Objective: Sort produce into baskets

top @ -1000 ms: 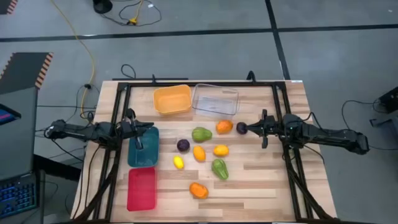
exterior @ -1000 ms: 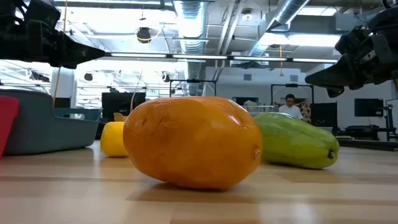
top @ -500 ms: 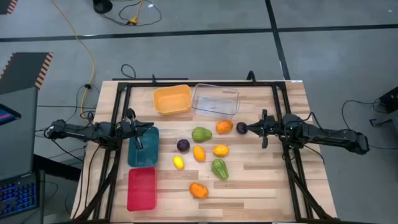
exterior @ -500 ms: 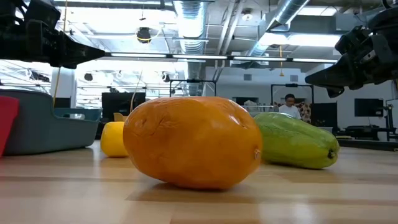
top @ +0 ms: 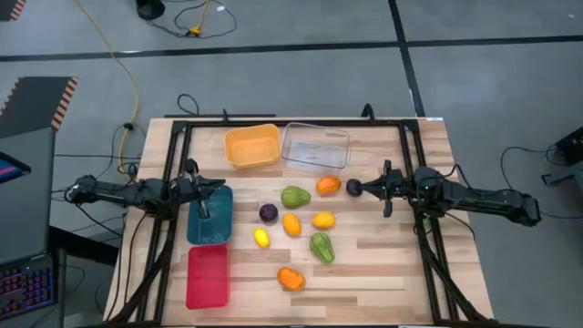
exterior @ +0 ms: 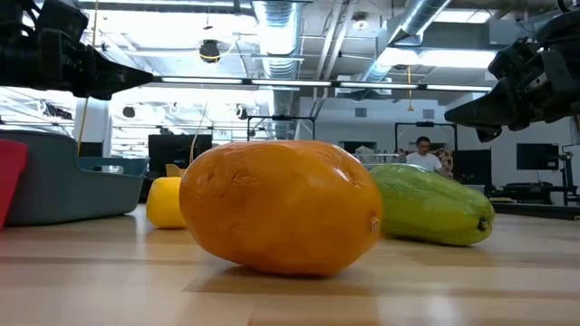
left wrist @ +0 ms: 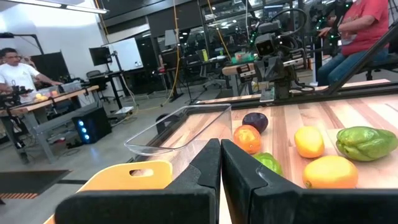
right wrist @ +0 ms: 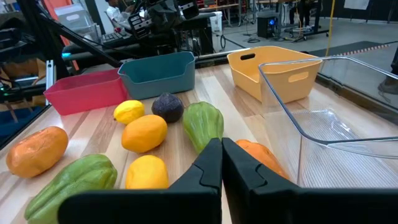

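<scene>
left claw (top: 202, 208) parked over the teal basket (top: 210, 217) at 9 o'clock on the tabletop (top: 383, 264), fingers pressed together, nothing between them. right claw (top: 369, 189) at 3 o'clock, fingers likewise closed and bare, tip just beside a dark purple piece (top: 353, 187), possibly touching it; hard to tell from above. orange basket (top: 252, 145) and clear basket (top: 315, 146) side by side at 12 o'clock, red basket (top: 207, 276) at 7 o'clock below the teal one. produce scattered mid-tabletop: orange piece (top: 328, 186), green piece (top: 294, 197), second purple piece (top: 268, 213), yellow pieces (top: 323, 220), small lemon (top: 261, 238), green papaya (top: 322, 247), orange papaya (top: 291, 278) at 6 o'clock. none in any basket.
</scene>
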Tool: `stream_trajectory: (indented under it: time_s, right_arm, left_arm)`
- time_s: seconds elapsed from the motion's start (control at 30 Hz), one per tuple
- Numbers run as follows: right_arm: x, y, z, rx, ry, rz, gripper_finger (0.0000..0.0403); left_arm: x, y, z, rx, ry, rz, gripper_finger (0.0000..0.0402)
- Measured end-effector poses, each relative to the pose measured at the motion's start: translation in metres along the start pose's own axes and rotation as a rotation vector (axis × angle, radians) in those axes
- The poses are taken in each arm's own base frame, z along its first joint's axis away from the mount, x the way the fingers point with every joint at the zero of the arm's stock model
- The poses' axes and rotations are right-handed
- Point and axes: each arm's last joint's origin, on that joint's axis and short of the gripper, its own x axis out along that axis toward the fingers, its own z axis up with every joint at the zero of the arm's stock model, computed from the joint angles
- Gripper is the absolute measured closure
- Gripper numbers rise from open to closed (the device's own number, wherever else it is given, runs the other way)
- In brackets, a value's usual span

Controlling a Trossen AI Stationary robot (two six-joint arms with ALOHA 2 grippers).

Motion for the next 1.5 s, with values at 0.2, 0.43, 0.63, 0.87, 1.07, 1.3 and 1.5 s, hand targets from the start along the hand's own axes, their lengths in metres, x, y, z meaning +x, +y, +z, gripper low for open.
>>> stream_trajectory:
  time_s: [0.2,0.43,0.63,0.87,1.07,1.3,1.5]
  right_arm:
    - [0.0,0.0,0.0,0.0,0.0,0.0,0.0369]
    - [0.0,0.0,0.0,0.0,0.0,0.0,0.0369]
    - [0.0,0.0,0.0,0.0,0.0,0.0,0.0369]
    - [0.0,0.0,0.0,0.0,0.0,0.0,0.0369]
    - [0.0,0.0,0.0,0.0,0.0,0.0,0.0369]
    - [0.0,0.0,0.0,0.0,0.0,0.0,0.0369]
    - [0.0,0.0,0.0,0.0,0.0,0.0,0.0369]
  left_arm:
    - [0.0,0.0,0.0,-0.044,-0.003,-0.014,0.0401]
    - [0.0,-0.002,0.001,-0.083,-0.016,-0.082,0.04]
    - [0.0,0.0,0.0,-0.177,-0.003,-0.009,0.034]
    - [0.0,0.003,0.0,-0.261,0.008,0.104,0.0189]
    - [0.0,0.002,0.0,-0.332,-0.002,0.082,0.0081]
    - [0.001,0.005,0.015,-0.377,-0.062,0.078,0.0063]
    - [0.01,0.008,0.049,-0.348,-0.039,0.077,0.0072]
